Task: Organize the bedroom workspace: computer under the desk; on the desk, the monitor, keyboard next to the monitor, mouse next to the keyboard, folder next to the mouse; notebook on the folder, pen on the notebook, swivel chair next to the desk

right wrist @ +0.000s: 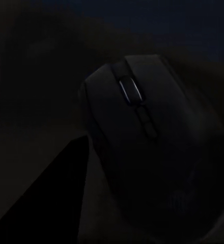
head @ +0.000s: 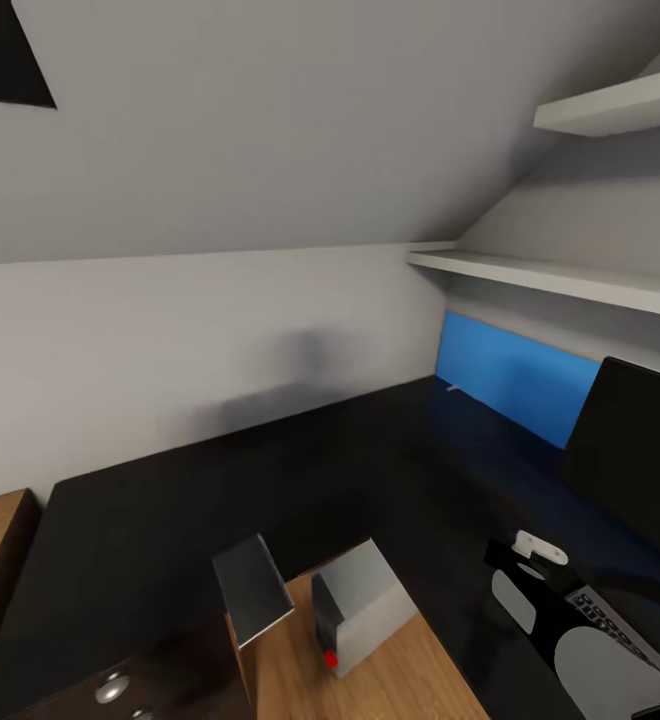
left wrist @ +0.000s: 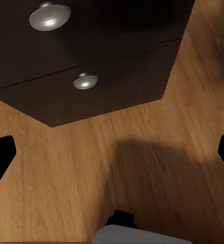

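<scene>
While over the worktop (head: 270, 470), carrying the mouse (right wrist: 142, 147).
Right claw seemingly clamped on mouse, kept beside the monitor (head: 635, 450) for placing; left claw (left wrist: 112, 157) spread wide above floor.

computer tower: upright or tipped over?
Upright. In the head view the computer stands on the wood floor beside the black desk, top panel facing up, front panel vertical.
</scene>
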### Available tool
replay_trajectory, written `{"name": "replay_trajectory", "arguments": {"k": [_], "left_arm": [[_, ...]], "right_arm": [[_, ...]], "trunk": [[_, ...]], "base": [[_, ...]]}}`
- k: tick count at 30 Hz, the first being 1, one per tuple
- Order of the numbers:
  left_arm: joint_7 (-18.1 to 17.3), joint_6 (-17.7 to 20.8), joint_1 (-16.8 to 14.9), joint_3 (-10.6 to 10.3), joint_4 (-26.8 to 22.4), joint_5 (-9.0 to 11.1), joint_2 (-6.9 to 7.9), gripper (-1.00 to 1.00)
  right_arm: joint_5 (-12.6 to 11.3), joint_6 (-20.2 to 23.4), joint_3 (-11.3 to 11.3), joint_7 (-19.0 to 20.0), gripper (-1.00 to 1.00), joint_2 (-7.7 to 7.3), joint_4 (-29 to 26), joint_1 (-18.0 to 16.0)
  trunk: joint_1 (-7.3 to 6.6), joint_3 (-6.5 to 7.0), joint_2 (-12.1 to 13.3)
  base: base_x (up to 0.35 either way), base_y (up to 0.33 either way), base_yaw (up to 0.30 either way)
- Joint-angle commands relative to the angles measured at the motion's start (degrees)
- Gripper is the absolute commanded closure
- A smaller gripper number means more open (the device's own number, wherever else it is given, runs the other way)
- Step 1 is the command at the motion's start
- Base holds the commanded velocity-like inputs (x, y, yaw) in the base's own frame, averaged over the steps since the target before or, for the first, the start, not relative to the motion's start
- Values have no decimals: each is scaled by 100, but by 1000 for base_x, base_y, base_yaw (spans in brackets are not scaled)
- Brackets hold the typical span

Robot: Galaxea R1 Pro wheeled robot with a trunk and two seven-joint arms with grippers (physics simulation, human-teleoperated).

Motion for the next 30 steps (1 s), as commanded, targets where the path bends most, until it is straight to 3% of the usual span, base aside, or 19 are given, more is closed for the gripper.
{"name": "replay_trajectory", "arguments": {"k": [1, 23, 24, 30], "left_arm": [[36, -21, -4, -48, 2, 52, 4, -100], [45, -28, -4, -46, 3, 61, 5, -100], [45, -28, -4, -46, 3, 61, 5, -100], [45, -29, -4, -41, 3, 61, 5, -100]], "right_arm": [[-62, -30, 46, -23, 100, -4, -2, -4], [-62, -30, 45, -30, 100, -2, -2, -4], [-62, -30, 43, -31, -100, -2, -2, -4], [-62, -30, 48, -31, -100, -2, -9, -4]], "trunk": [[-1, -7, -5], [-1, -7, -5], [-1, -7, -5], [-1, -7, -5]], "base": [[-73, -72, 0], [-5, -5, 0], [0, 0, 0], [0, 0, 0]]}}
